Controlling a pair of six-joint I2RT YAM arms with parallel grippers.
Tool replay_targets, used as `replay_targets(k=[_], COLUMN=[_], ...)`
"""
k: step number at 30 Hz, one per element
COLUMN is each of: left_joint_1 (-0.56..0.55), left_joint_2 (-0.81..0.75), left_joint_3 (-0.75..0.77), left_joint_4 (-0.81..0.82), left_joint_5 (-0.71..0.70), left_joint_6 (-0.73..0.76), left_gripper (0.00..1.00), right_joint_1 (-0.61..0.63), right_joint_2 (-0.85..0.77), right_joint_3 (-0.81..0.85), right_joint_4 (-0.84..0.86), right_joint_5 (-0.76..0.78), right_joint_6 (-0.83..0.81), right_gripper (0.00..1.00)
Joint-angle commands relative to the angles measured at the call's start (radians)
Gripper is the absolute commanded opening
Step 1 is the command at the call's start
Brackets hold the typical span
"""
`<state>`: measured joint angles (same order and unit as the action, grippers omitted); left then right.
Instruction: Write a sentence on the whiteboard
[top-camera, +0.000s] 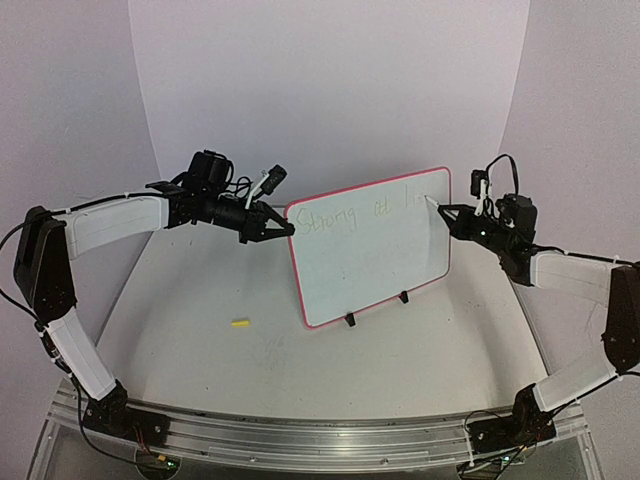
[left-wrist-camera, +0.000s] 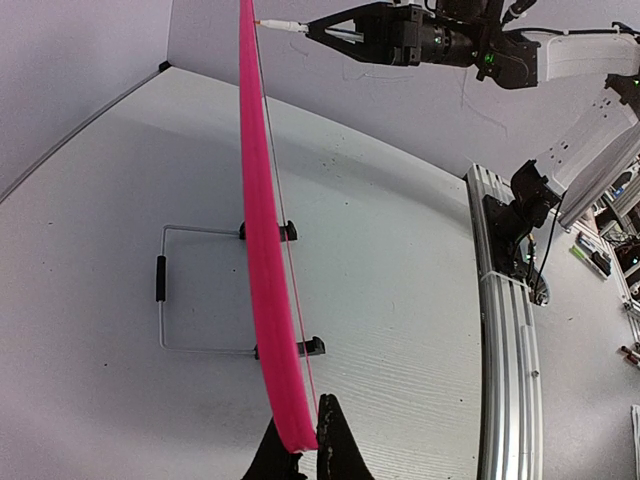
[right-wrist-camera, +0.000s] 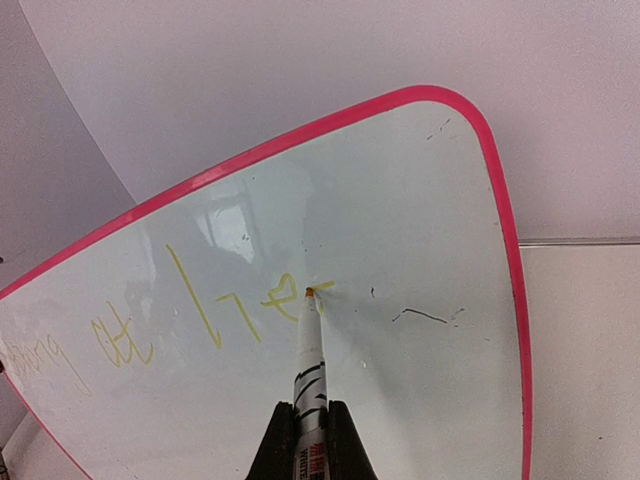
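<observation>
A small yellow piece (top-camera: 240, 324) lies on the pale table (top-camera: 400, 370).

You've got a glossy whiteboard (right-wrist-camera: 420, 220) there, smooth enough that its face throws back soft reflections. The pink rim (left-wrist-camera: 262, 250) looks like smooth plastic. Your counter (top-camera: 300, 370) is matt white, a bit scuffed and speckled. The rail (left-wrist-camera: 503, 340) along its near edge reads as ribbed, brushed metal. The marker (right-wrist-camera: 310, 360) has a shiny printed barrel, and the thin wire stand (left-wrist-camera: 158, 278) looks like bare metal with black sleeves.
</observation>
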<state>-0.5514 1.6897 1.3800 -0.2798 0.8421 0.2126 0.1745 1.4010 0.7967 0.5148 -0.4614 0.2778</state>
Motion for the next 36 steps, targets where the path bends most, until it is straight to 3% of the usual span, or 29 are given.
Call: replay_targets(k=[1,12,36], left_joint_1=[-0.027,-0.027,-0.027], left_joint_2=[0.009,0.009,0.007], left_joint_3=[0.002,0.002,0.002], left_joint_4=[-0.052,-0.053,-0.053], left_joint_5=[-0.017,-0.017,-0.017], left_joint_6=[0.065,0.065,0.065], left_gripper=[0.0,0.0,0.0], right_joint_1=[0.001,0.001,0.001], right_joint_2=[-0.002,-0.009,0.031], right_joint_3=[-0.004,-0.047,0.045], right_joint_4=[0.027,0.018,0.015], right_joint_5=[-0.007,0.041,0.06], right_joint_6=[-0.013,-0.011,-0.013], right_gripper=[0.0,0.0,0.0])
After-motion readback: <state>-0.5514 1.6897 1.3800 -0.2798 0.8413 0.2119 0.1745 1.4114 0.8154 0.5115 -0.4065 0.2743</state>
